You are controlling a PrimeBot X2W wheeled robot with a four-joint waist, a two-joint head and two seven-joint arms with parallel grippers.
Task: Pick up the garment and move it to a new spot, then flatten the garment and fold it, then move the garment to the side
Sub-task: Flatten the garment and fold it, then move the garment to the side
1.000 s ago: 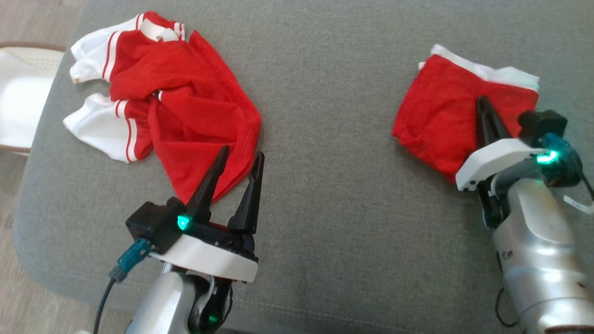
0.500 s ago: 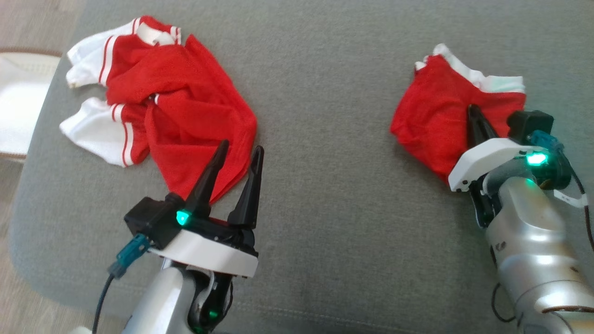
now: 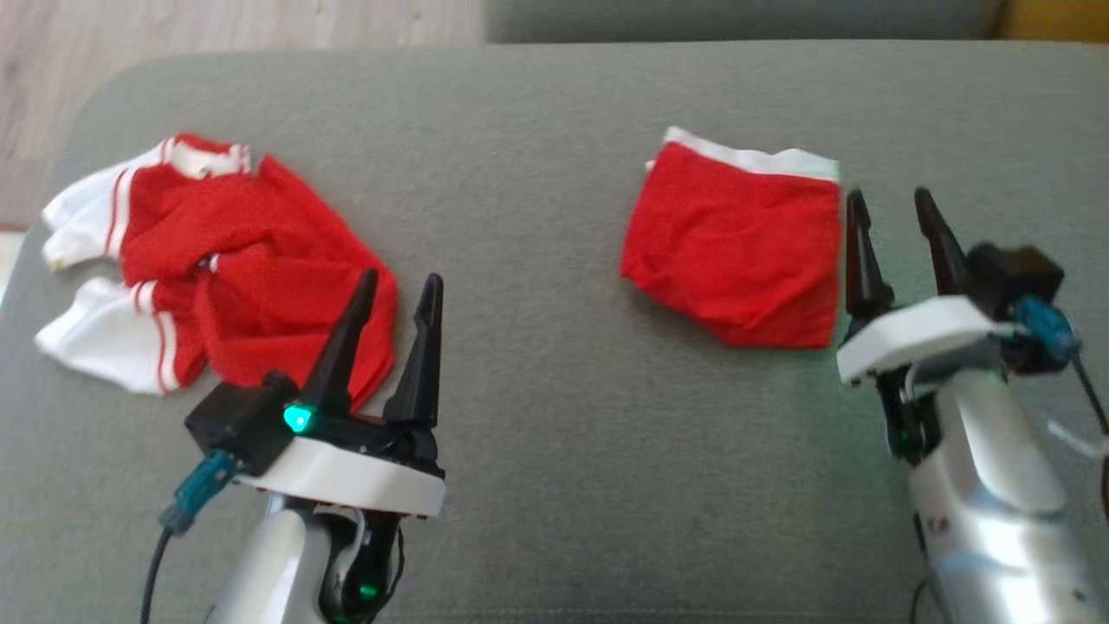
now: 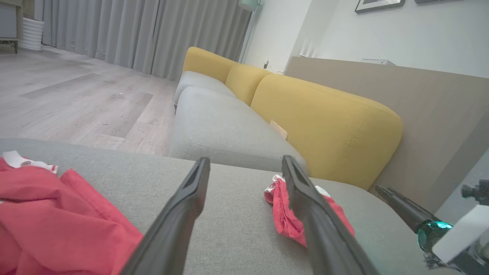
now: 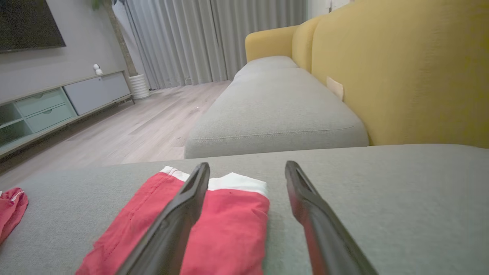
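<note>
A folded red garment (image 3: 736, 251) with a white band on its far edge lies flat on the grey cushion (image 3: 537, 416), right of centre. My right gripper (image 3: 891, 201) stands open just to its right, apart from the cloth. In the right wrist view the gripper (image 5: 247, 165) is open above the folded garment (image 5: 229, 229). A crumpled red and white garment (image 3: 225, 269) lies at the left. My left gripper (image 3: 403, 277) is open at its near right corner, holding nothing. The left wrist view shows that gripper (image 4: 245, 160) with the crumpled garment (image 4: 57, 229) and the folded garment (image 4: 279, 214).
The cushion's rounded far edge (image 3: 554, 52) drops into a gap before another grey seat (image 5: 275, 110). A yellow backrest (image 5: 405, 72) rises on the right side. Wooden floor (image 3: 217, 26) lies beyond the left corner.
My right gripper has opened, let go of the folded garment and drawn back to its right. The folded garment now lies flat. The head camera has shifted; the left gripper stays open.
</note>
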